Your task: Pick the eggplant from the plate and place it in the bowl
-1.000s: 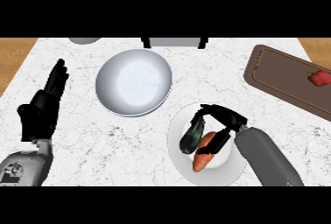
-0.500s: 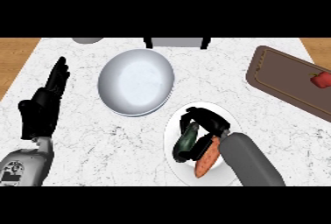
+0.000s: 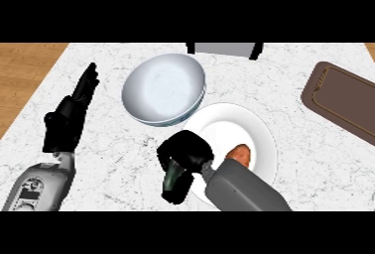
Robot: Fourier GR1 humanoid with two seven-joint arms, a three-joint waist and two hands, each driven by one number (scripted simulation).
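Right hand (image 3: 187,151) curled round the eggplant (image 3: 174,181), at the plate's (image 3: 253,126) near-left rim.

The eggplant's dark body hangs below the fingers, its lower end over the marble counter (image 3: 117,149) just off the plate's edge; whether it touches anything beneath cannot be told. Just right of the hand, partly behind the grey forearm, an orange sweet potato (image 3: 240,154) lies on the plate. Up and a little left of the hand sits the pale bowl (image 3: 162,89), its rim overlapping the plate's far-left edge. Well to the hand's left, the left hand (image 3: 70,116) rests with straight fingers held together, pointing away. Far to the right, a brown board (image 3: 344,101) lies on the counter.
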